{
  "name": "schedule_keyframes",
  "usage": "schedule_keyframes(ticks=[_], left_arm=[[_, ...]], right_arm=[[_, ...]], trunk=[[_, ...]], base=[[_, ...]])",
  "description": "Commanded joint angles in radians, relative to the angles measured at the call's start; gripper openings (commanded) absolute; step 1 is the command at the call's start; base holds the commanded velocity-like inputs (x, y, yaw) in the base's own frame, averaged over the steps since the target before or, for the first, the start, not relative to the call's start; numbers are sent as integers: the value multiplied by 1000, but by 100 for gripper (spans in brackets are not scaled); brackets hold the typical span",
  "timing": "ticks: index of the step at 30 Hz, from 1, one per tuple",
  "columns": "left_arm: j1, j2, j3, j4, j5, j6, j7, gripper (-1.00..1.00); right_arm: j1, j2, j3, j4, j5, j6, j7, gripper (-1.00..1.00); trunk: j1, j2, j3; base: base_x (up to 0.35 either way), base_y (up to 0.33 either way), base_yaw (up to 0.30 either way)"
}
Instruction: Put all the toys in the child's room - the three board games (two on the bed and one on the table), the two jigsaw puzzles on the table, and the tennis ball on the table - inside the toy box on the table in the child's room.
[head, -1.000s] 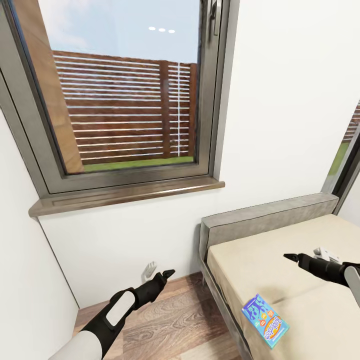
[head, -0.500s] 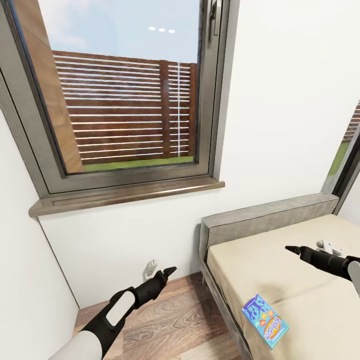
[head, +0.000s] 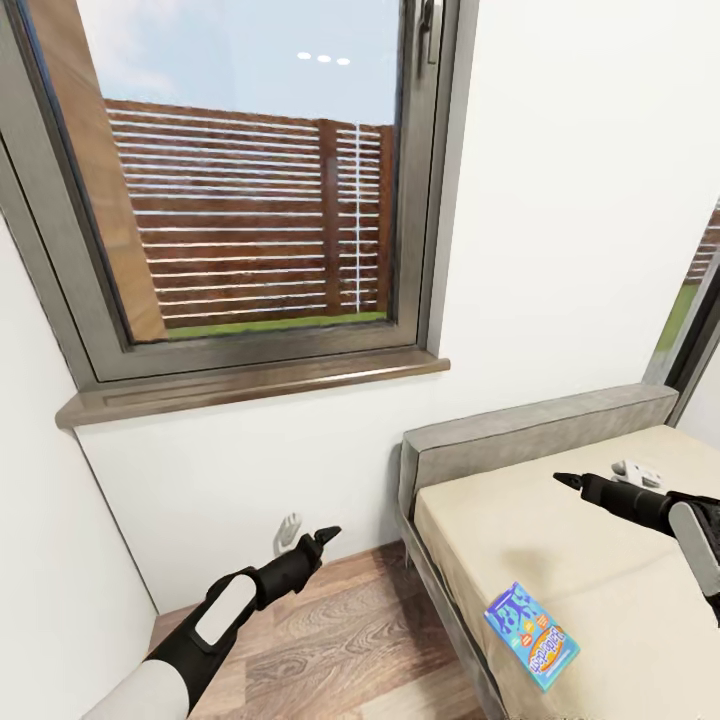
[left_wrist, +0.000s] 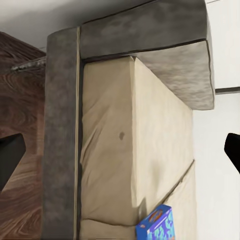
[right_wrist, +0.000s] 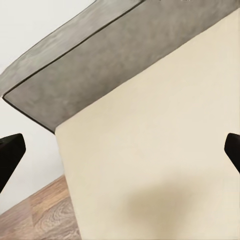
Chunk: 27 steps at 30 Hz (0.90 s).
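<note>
While our right gripper (head: 562, 479) hovers over the bed (head: 560, 540), a board game (head: 531, 636) lies near its edge. Both our grippers gape wide, holding nothing; the left gripper (head: 322, 537) hangs above the floor (head: 330, 640).

matt beige cloth mattress (head: 560, 560) on the bed, rough grey fabric headboard (head: 530, 435), glossy printed card board game box (head: 531, 636), grained wood-plank floor (head: 330, 640), dark wood windowsill (head: 250, 390), smooth matt white wall (head: 560, 200)
</note>
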<state>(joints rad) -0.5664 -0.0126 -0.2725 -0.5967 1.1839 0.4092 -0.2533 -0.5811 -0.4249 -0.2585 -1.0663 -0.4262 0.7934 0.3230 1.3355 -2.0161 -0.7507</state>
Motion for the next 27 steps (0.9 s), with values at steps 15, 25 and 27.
schedule_keyframes(ticks=[15,25,27], left_arm=[[-2,7,-3,-9,36,19,41,100],[-4,7,-3,-10,37,21,40,100],[-4,7,-3,-11,37,22,40,100]], right_arm=[[-117,-4,145,161,2,-93,5,100],[-117,-3,147,152,1,-94,5,100],[-117,-3,147,151,1,-94,5,100]], trunk=[[57,-106,-48],[96,-176,-79],[103,-190,-86]], base=[[0,0,0],[0,0,0],[0,0,0]])
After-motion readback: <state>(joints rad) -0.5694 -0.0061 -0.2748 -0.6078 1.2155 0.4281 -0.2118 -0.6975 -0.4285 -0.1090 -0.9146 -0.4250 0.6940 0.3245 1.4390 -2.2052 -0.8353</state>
